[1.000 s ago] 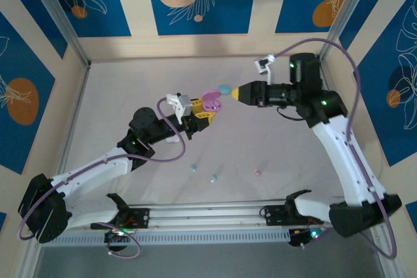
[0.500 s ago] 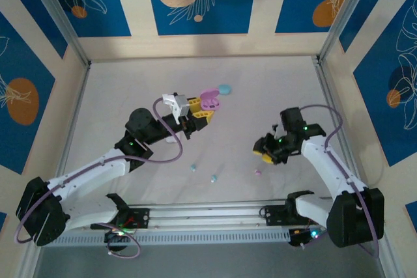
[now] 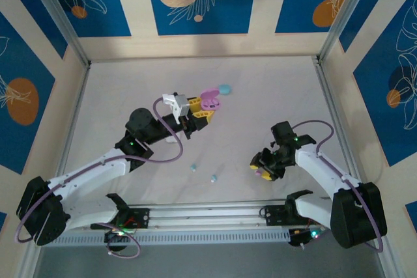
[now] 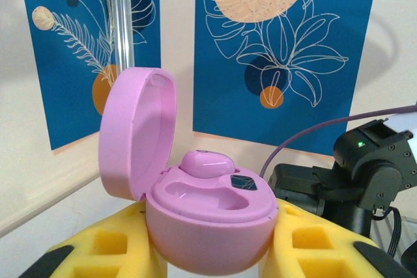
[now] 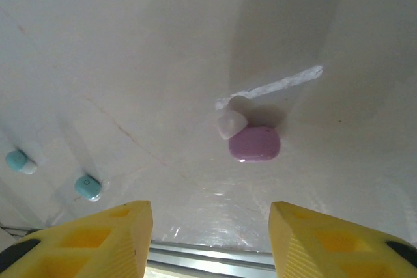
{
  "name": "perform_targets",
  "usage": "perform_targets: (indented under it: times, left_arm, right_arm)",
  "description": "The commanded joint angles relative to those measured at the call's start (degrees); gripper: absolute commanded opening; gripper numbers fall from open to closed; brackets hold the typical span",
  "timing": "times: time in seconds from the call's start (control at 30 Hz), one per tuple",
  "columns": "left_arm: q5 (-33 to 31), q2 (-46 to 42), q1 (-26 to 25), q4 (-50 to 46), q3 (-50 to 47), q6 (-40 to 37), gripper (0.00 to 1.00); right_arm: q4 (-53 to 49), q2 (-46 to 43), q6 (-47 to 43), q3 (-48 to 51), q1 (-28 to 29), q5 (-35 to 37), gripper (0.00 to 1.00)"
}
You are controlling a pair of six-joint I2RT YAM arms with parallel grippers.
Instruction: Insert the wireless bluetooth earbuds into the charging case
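My left gripper is shut on an open pink charging case, held up off the table. In the left wrist view the case sits between the yellow pads with its lid tipped back to the left. One pink earbud is seated in it and the socket beside it is empty. My right gripper hangs low over the near table, open. A second pink earbud with a whitish tip lies on the table ahead of the right gripper's jaws, not touched.
Two light blue earbuds lie on the near table; the right wrist view shows them off to the left. A light blue case rests behind the pink one. A metal rail runs along the near edge.
My right arm has swung from beside the pink case down to the near table over the loose pink earbud, and its jaws have spread wider. The left arm and case have not moved.
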State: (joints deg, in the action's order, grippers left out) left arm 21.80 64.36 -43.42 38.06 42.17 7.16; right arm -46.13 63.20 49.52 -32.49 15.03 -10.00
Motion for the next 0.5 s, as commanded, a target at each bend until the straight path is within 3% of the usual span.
perform_targets:
  times: [0.0, 0.47]
  left_arm:
    - [0.3, 0.0, -0.8, 2.7, 1.0, 0.8, 0.22]
    - [0.0, 0.4, -0.9, 2.5, 1.0, 0.6, 0.22]
  right_arm:
    - [1.9, -0.2, 3.8, 1.9, 0.4, 2.2, 0.51]
    - [8.0, 5.8, 4.1, 2.5, 0.5, 0.4, 0.50]
